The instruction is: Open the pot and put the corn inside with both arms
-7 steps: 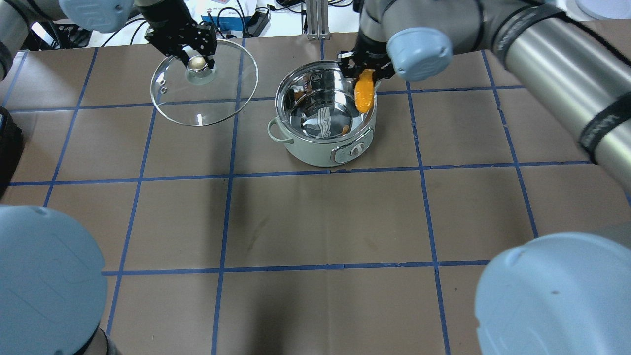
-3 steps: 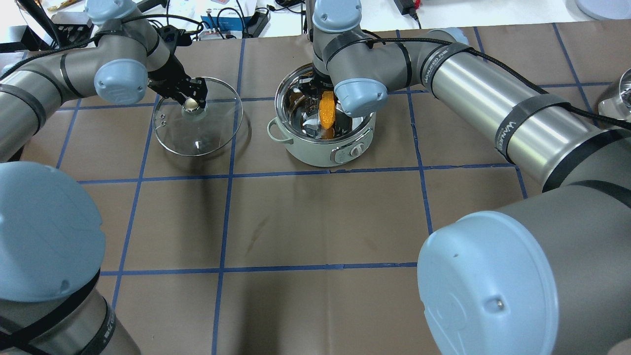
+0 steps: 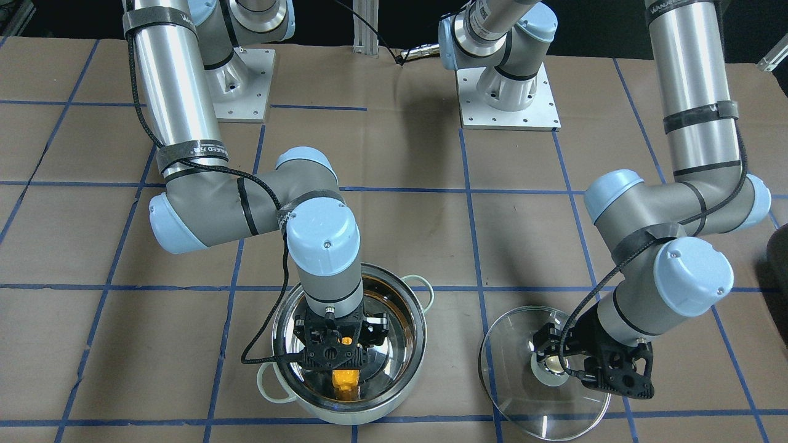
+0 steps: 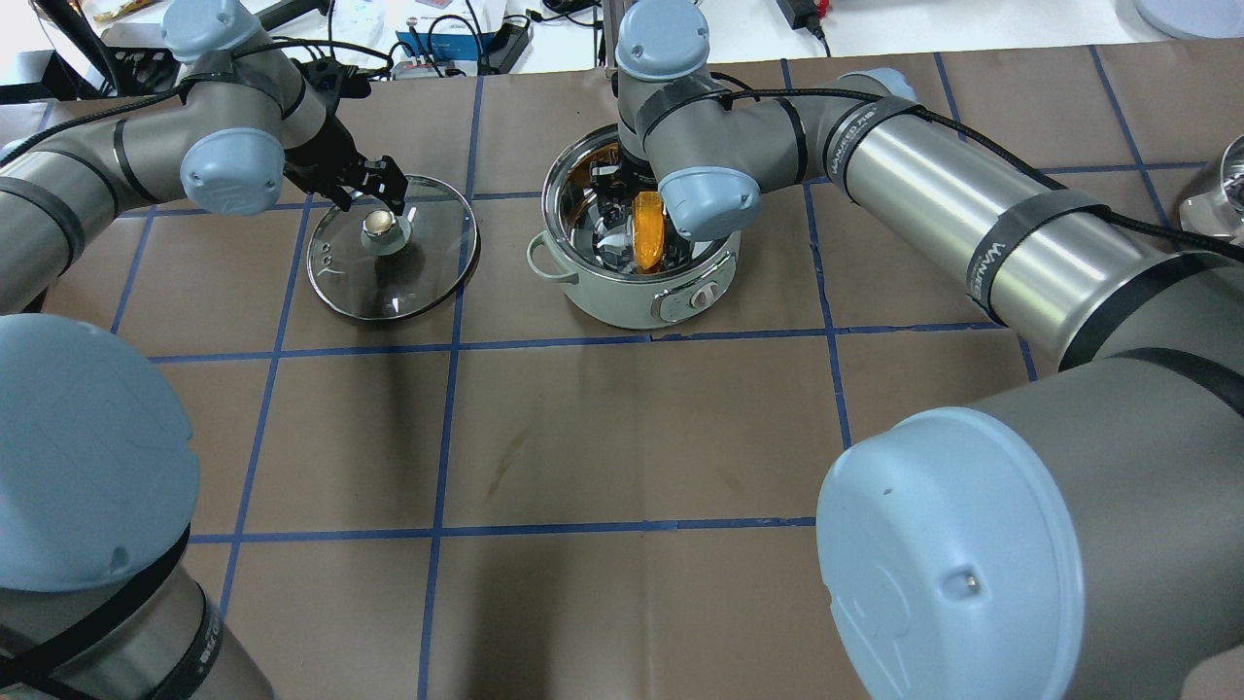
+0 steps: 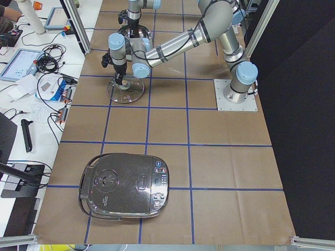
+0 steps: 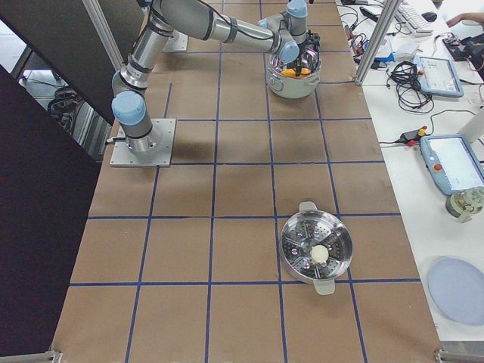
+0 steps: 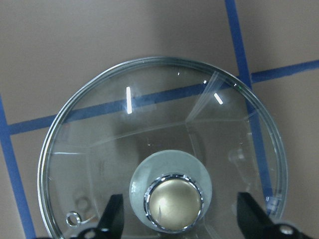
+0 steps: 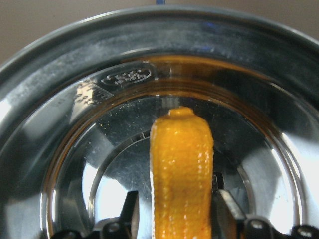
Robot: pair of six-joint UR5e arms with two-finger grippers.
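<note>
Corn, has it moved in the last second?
Yes. The corn went from the pot's far right rim leftward to its middle, in the overhead view.

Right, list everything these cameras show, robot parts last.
table: one, brown cover, blue tape grid.
pot: one, steel with pale shell, far middle of table, uncovered.
lid: one, clear glass, flat on table, robot's left of pot.
corn: one, yellow-orange, lying inside pot.
rice cooker: one, dark silver, table's left end.
steamer: one, steel, table's right end.
tablets: two, blue-framed, side bench.
left arm: one, silver-grey, over lid.
right arm: one, silver-grey, over pot.
left end effector: one, black, open astride lid's knob.
right end effector: one, black, opening around corn.
</note>
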